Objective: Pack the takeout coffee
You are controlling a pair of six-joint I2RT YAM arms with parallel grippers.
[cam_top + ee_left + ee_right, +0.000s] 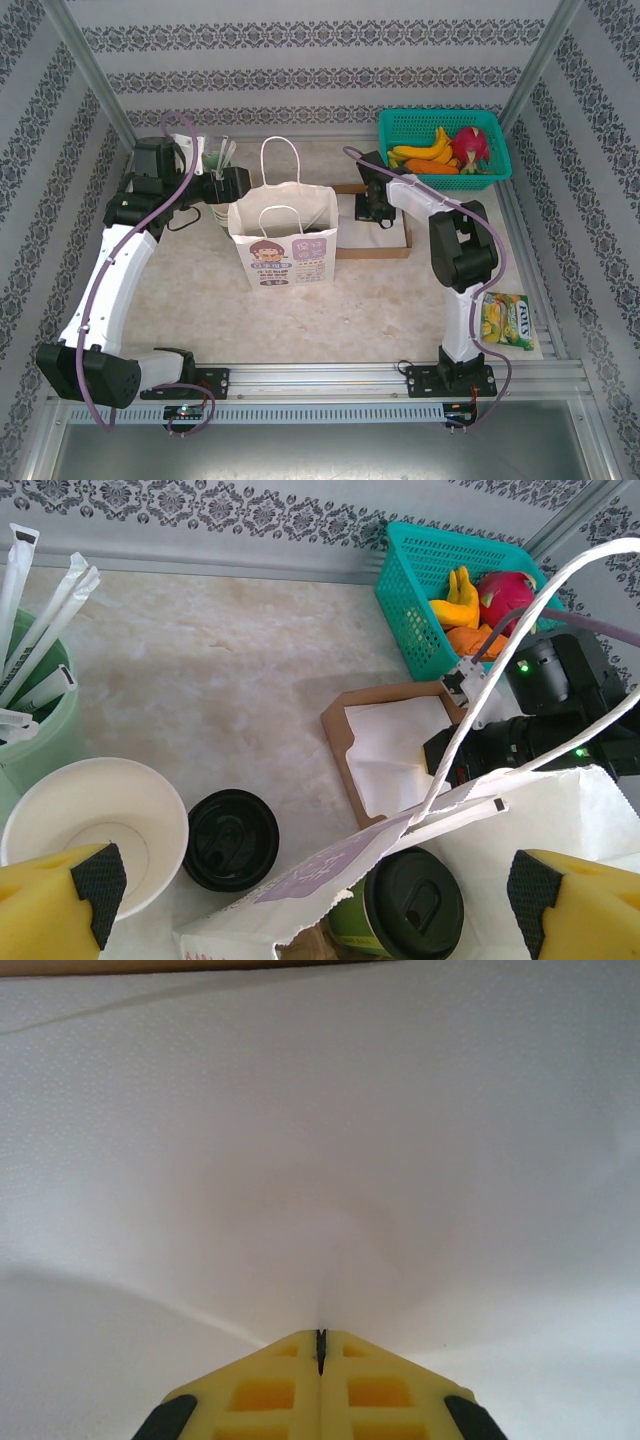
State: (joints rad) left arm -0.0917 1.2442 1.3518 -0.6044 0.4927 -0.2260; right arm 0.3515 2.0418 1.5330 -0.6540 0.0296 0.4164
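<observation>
Coffee (410, 908) looks bagged; my left gripper (314, 885) hangs open over bag (283, 250). Right gripper (320, 1340) pinches napkin (320, 1160): lift next, gently.

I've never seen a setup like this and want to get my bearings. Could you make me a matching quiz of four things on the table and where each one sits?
Things:
1. bananas
2. white wrapped sticks
3. loose black lid
4. white napkin

Places:
A. in the brown cardboard tray
B. in the teal basket
C. in the mint-green mug
D. on the tabletop, beside the white paper cup

Pairs: 1-B, 2-C, 3-D, 4-A
</observation>
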